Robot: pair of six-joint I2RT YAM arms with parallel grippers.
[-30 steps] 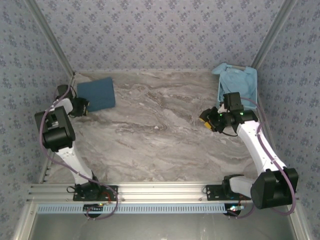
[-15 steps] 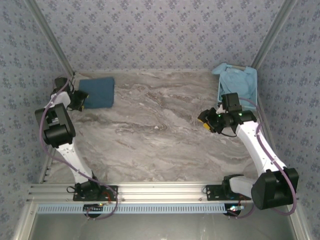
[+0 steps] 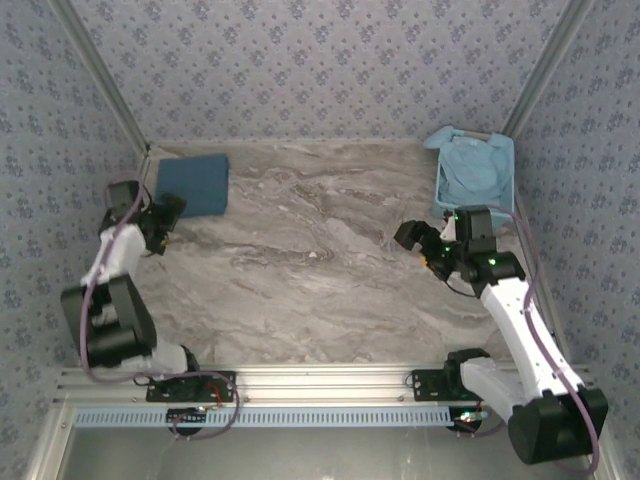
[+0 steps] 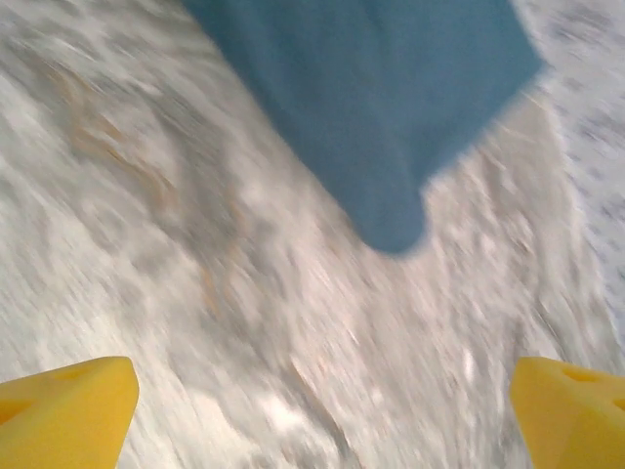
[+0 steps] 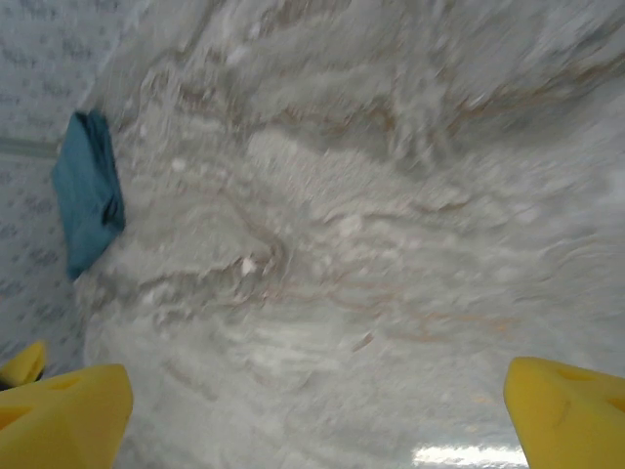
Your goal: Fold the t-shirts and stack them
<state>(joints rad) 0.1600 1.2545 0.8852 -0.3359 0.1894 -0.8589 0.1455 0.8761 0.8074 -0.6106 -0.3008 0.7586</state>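
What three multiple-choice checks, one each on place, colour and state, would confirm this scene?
1. The folded dark teal-blue t-shirt lies: A at the far left corner of the table; B by the arm bases; C mid-table.
2. The second t-shirt, in the basket, is: A red; B pale sky-blue; C black.
3. The left gripper is: A shut on cloth; B shut, empty; C open, empty.
Answers: A, it sits in that corner; B, pale cloth fills the basket; C, its fingers stand wide apart over bare table.
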